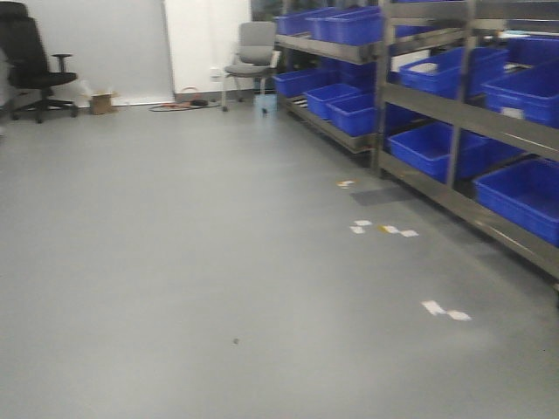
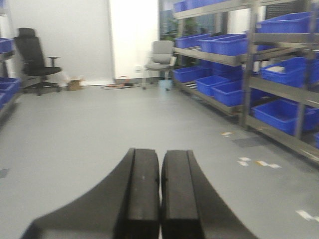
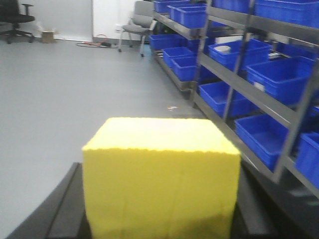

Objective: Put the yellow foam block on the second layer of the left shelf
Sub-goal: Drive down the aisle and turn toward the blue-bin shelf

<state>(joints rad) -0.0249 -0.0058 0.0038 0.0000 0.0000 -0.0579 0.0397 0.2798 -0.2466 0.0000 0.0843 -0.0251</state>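
Right wrist-mounted view has its lower middle filled by the yellow foam block (image 3: 162,179), a bright cube with a lit top face and a jagged front upper edge, held off the floor (image 3: 75,89) in the right end effector (image 3: 160,211). Its dark fingers (image 3: 62,214) show low on either side of the block, pressed against the block's flanks, so this end effector is grasping it. To the block's right runs a grey metal shelf rack (image 3: 238,64) with several layers, each carrying blue plastic bins (image 3: 279,74), one of them with something white inside. In the left wrist-mounted view the left end effector (image 2: 160,189) is clenched with nothing in it, its two black fingers lying side by side with only a thin seam between them. More blue bins (image 2: 6,89) sit at that view's left edge. The front-facing view shows white tape scraps (image 1: 384,229) on the floor beside the rack, a grey office chair (image 1: 255,57) at the rack's far end, cables (image 1: 179,105) by the wall, a small cardboard box (image 1: 102,103) and a black office chair (image 1: 31,61) in the far left corner.
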